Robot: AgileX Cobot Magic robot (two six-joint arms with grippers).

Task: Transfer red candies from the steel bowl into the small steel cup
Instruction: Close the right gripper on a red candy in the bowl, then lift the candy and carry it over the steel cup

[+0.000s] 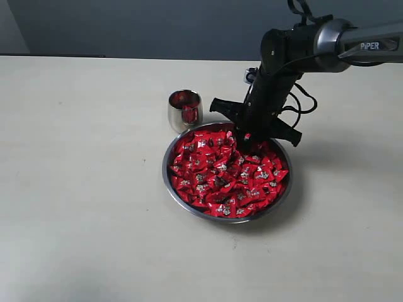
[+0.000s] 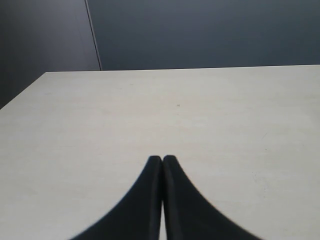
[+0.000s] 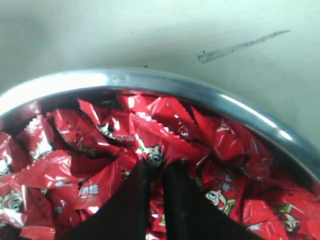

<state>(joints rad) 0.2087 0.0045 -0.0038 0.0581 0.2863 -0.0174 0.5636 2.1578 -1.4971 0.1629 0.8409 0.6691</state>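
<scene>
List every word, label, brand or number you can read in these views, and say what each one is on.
"PIPER": on the grey link of the right arm, exterior view.
Print on the red candies: pale marks and small characters on the wrappers, too blurred to read.
Steel bowl and small steel cup: no text seen.
Left wrist view: no text at all.

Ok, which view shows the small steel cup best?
Exterior view: the small steel cup stands whole and upright beside the steel bowl. Left wrist view shows table, right wrist view bowl and red candies; neither shows the cup.
</scene>
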